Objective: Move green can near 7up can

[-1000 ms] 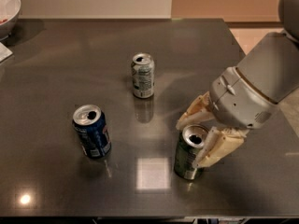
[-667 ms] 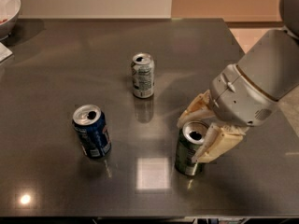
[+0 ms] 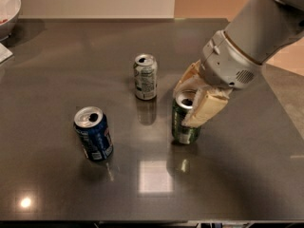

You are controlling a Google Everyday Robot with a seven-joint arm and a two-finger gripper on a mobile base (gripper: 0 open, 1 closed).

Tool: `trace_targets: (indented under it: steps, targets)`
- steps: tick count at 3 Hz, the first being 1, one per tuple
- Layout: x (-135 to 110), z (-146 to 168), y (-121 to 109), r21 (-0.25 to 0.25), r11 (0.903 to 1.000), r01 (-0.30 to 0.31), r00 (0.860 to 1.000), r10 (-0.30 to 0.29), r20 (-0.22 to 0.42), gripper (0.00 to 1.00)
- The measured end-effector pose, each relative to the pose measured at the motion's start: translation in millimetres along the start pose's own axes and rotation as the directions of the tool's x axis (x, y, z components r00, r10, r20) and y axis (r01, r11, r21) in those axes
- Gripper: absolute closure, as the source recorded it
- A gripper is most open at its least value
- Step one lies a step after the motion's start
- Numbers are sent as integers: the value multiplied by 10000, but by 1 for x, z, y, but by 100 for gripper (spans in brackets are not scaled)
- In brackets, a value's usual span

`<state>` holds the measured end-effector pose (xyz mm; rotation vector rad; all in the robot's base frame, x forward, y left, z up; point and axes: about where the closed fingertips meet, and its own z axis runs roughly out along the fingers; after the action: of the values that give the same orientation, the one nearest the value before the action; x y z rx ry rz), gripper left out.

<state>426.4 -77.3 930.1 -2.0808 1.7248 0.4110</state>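
Two pale fingers (image 3: 204,106) of the gripper (image 3: 186,103) clasp the top of the green can (image 3: 183,127), one on each side of its rim, and the grey arm (image 3: 251,37) reaches away up and to the right of that can. The green can is held upright just above the dark table (image 3: 237,175); the 7up can (image 3: 145,77) stands near it, up and to its left, not touching, a blue can (image 3: 93,133) stands well to its left, and a white bowl (image 3: 7,8) sits far to its upper left
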Motion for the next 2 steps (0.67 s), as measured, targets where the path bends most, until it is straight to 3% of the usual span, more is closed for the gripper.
trace_targets:
  steps: [2]
  targets:
    - [-9, 1, -84, 733, 9936, -863, 9948, 819, 604, 100]
